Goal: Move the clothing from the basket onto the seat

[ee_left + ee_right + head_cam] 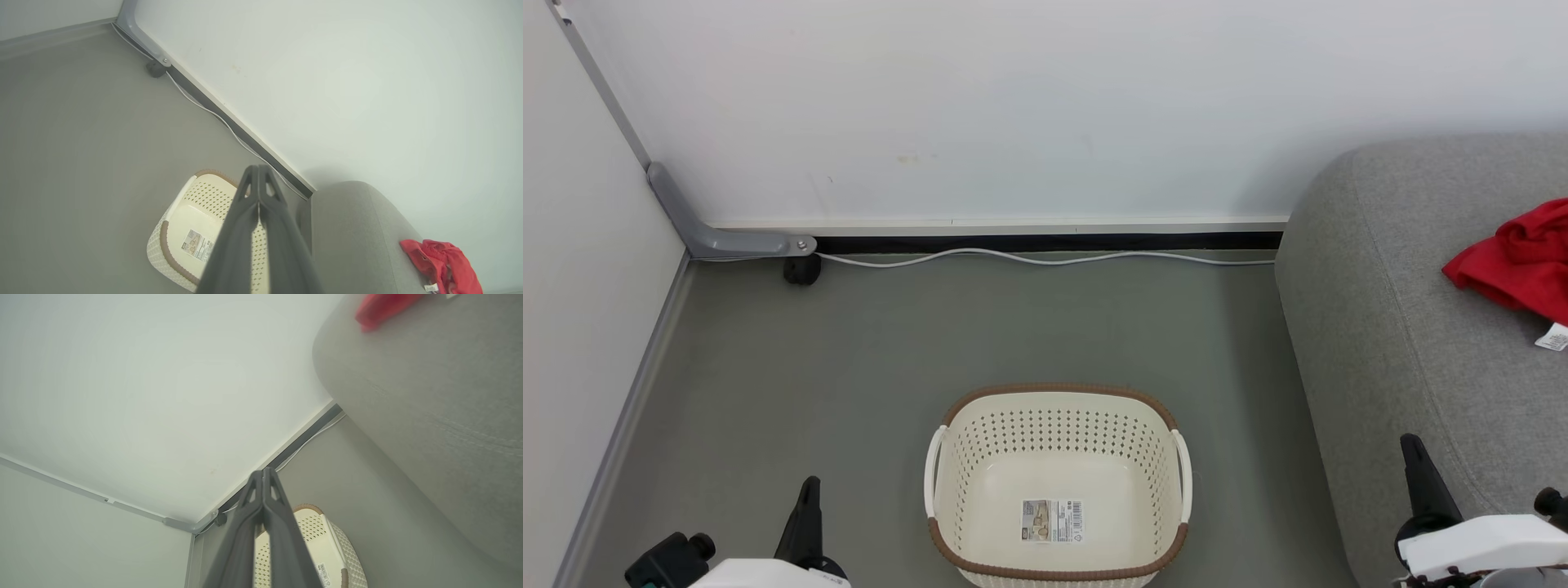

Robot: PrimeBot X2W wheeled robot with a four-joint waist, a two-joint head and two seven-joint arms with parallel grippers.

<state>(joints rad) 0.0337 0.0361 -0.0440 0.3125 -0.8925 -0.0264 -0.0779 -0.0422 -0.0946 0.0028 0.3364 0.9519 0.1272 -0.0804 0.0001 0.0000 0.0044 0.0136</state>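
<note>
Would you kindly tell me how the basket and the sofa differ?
The basket is cream perforated plastic; the sofa is grey woven fabric. The basket is far smaller than the sofa. The red clothing lies on the sofa, none in the basket. Both stand near the wall.

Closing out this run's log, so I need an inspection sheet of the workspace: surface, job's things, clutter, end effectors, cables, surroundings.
Surface: grey floor, basket standing on it.
Job's things: basket holds no clothing, just its sticker; red clothing lies on the grey seat.
Clutter: nothing seen.
End effectors: left end effector shut, empty; right end effector shut, empty.
Cables: white cable along the wall's base.
Surroundings: white wall, grey corner bracket.
</note>
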